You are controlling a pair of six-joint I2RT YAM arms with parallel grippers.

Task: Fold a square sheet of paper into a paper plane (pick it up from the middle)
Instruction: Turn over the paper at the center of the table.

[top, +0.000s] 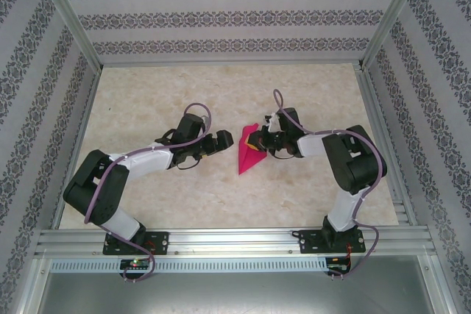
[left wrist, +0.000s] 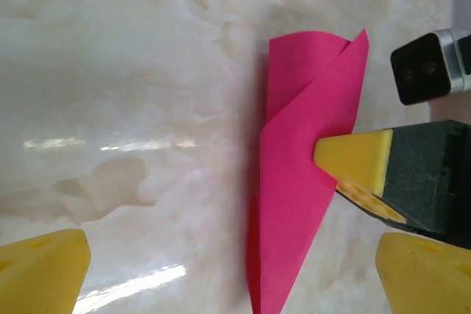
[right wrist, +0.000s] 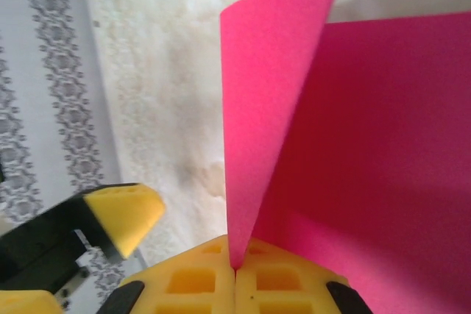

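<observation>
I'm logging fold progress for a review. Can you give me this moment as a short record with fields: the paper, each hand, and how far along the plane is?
paper: pink paper, partly folded to a point with overlapping flaps, held up by the right hand between the arms
left hand: open, close beside the paper on its left in the top view, not gripping it
right hand: shut, pinching a raised flap of the paper between its fingertips
plane status: not yet a finished dart
</observation>
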